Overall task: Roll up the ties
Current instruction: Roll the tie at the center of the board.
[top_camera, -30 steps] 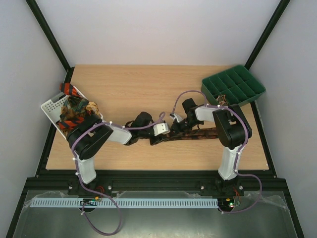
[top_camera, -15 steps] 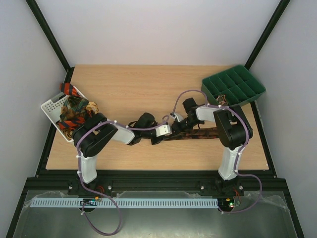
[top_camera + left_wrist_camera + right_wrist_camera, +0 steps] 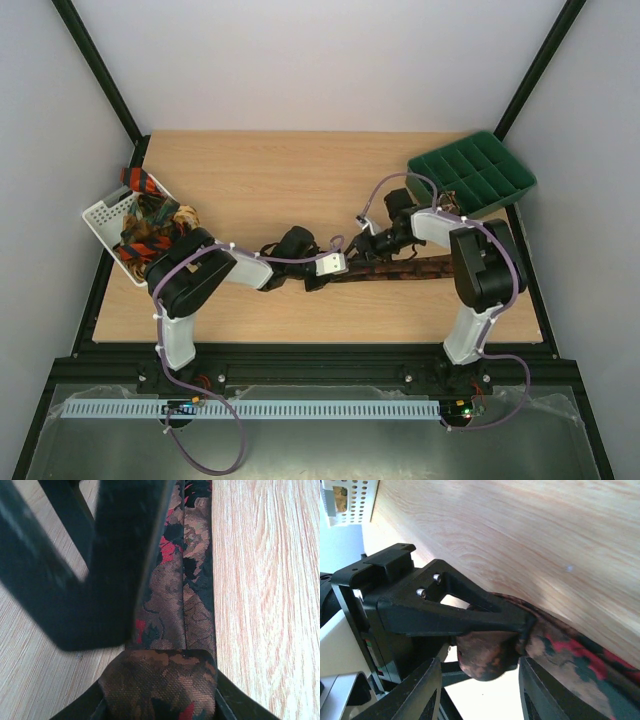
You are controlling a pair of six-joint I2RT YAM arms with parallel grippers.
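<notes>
A: Progress on the rolling?

B: Well along. One dark brown tie (image 3: 405, 269) lies stretched along the table (image 3: 260, 180), mid-front. Its left part is already wound into a thick roll (clearest in the left wrist view). The rest of the length is flat.

A: Tools?

B: The left gripper (image 3: 313, 279) is clamped on that rolled end. The right gripper (image 3: 372, 247) hangs just over the strip with its fingers apart, holding nothing.

A: What's left?

B: Only the last, wide part of this roll, I judge. Then the striped and gold ties (image 3: 150, 228), heaped in the white basket (image 3: 100, 213) at far left.

A: Anything in the way?

B: The green tray (image 3: 475, 178) sits back right, well clear of the strip. There is a small brownish thing (image 3: 449, 200) in a near compartment, too small to name. The two grippers sit close together, so crowding the roll is the likely snag.
</notes>
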